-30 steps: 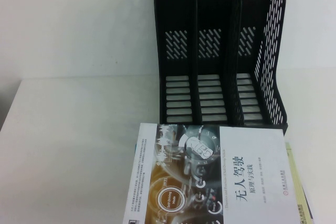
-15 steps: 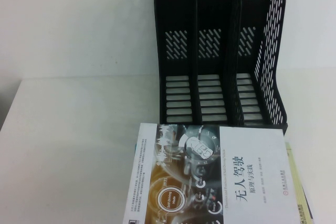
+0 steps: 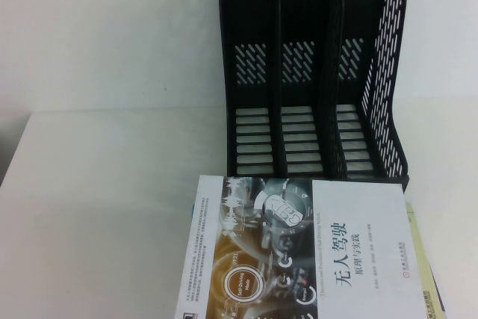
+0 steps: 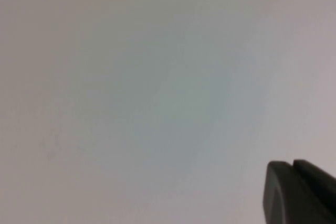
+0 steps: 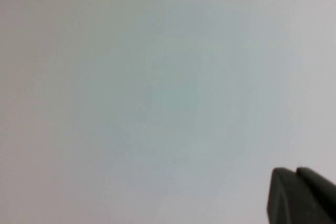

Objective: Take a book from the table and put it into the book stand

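The book lies flat at the near middle of the white table, its white half with the black Chinese title to the right and its dark half with an orange-brown circle and a silver emblem to the left. The black book stand stands upright just behind it, its three compartments empty. Neither gripper shows in the high view. In the left wrist view my left gripper is shut, over bare white surface. In the right wrist view my right gripper is shut, over bare white surface.
Under the book's right edge a second book or paper with a pale yellow-green edge sticks out. The table's left edge runs diagonally at the left. A white wall rises behind the stand.
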